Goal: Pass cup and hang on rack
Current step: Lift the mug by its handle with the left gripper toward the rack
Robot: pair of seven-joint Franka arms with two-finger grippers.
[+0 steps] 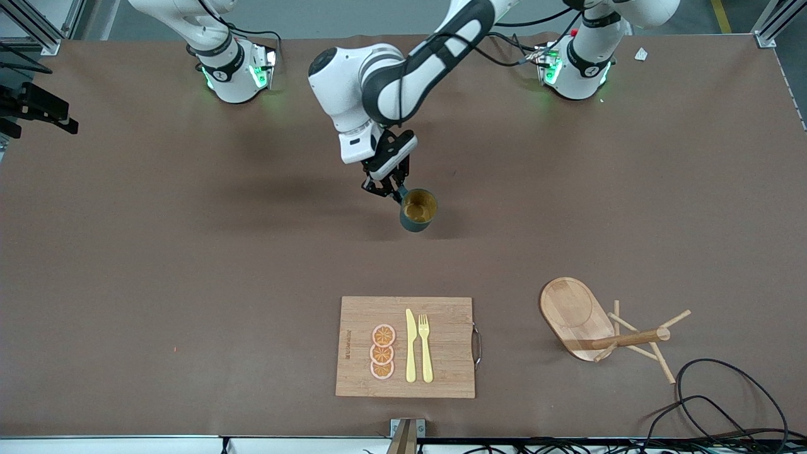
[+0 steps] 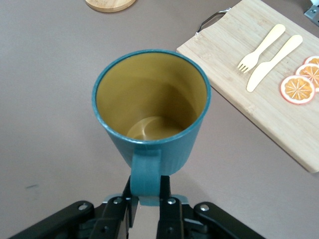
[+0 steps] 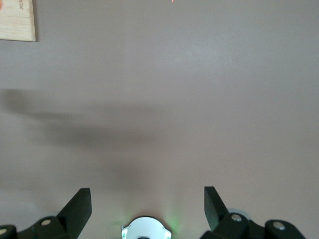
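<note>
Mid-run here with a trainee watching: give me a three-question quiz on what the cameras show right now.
1. True or false: the left gripper is shut on the handle of the cup.
2. The rack is: A) upright, B) tipped on its side, C) on the cutting board.
3. Fill in: the right gripper is ____ with nothing between its fingers.

Key: 1 true. 2 A: it stands toward the left arm's end of the table, its post rising from its flat base. 3 open.

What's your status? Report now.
Left gripper shut on cup handle, over table. Right gripper open, waiting. Rack upright beside cutting board.
</note>
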